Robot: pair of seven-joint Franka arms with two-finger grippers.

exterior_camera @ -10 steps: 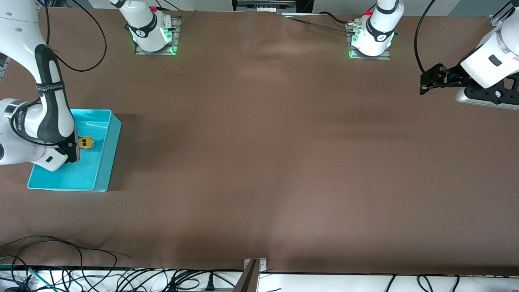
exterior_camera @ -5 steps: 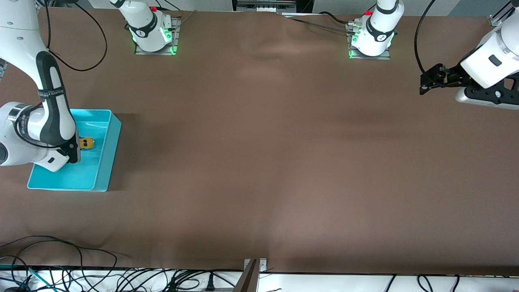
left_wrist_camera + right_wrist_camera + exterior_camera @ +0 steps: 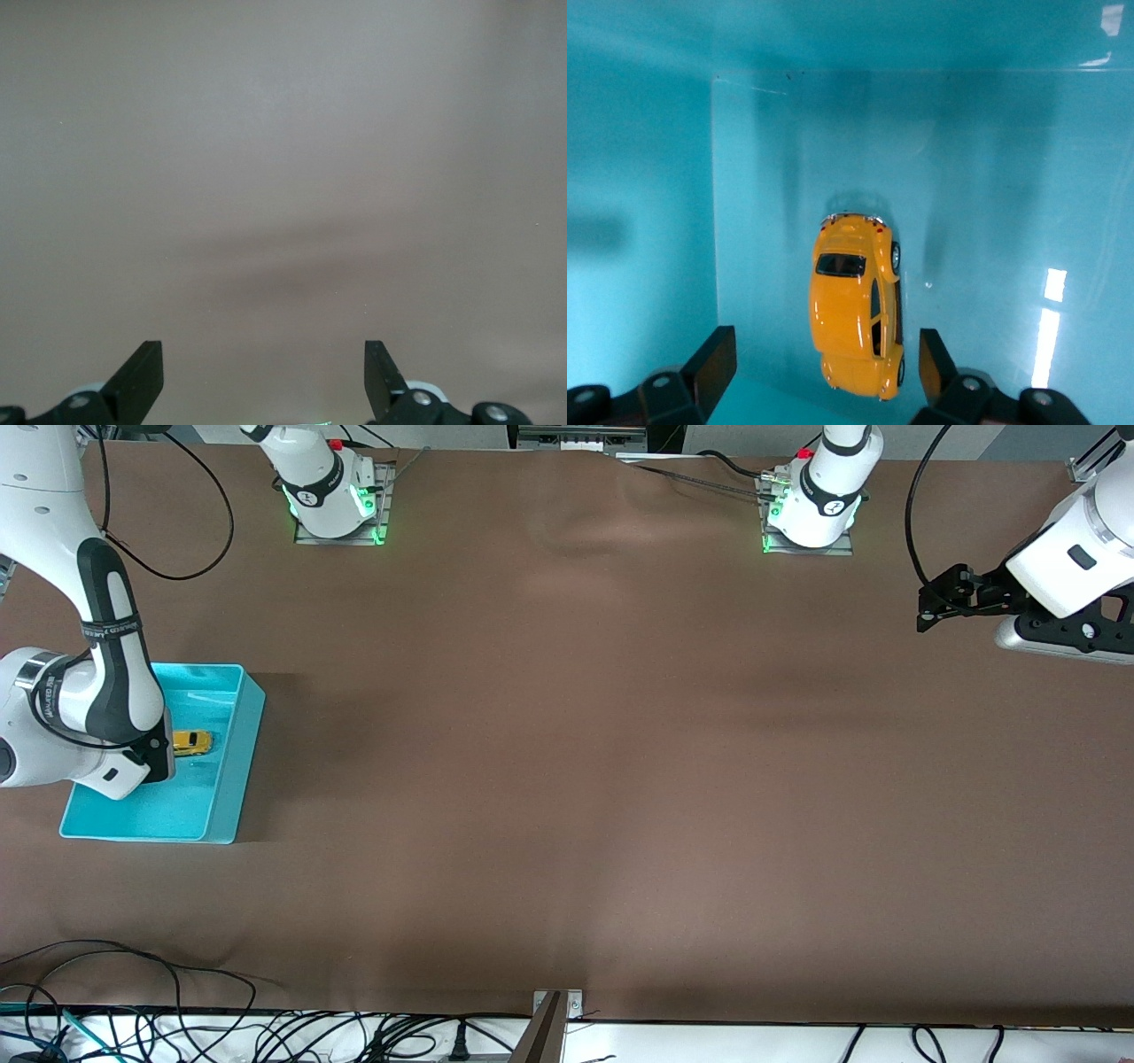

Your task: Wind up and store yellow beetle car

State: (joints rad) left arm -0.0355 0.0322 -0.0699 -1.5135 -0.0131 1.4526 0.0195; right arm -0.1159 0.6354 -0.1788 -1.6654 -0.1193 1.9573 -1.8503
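Observation:
The yellow beetle car lies on the floor of the turquoise bin at the right arm's end of the table. In the right wrist view the car sits loose between the two spread fingers, touching neither. My right gripper is open just above the car, inside the bin. My left gripper is open and empty, waiting above bare table at the left arm's end.
The brown table stretches between the two arms. Both arm bases stand along its edge farthest from the front camera. Cables lie by its nearest edge.
The right gripper has let go of the car. The car has dropped from between the fingers onto the bin floor. The left arm has not moved.

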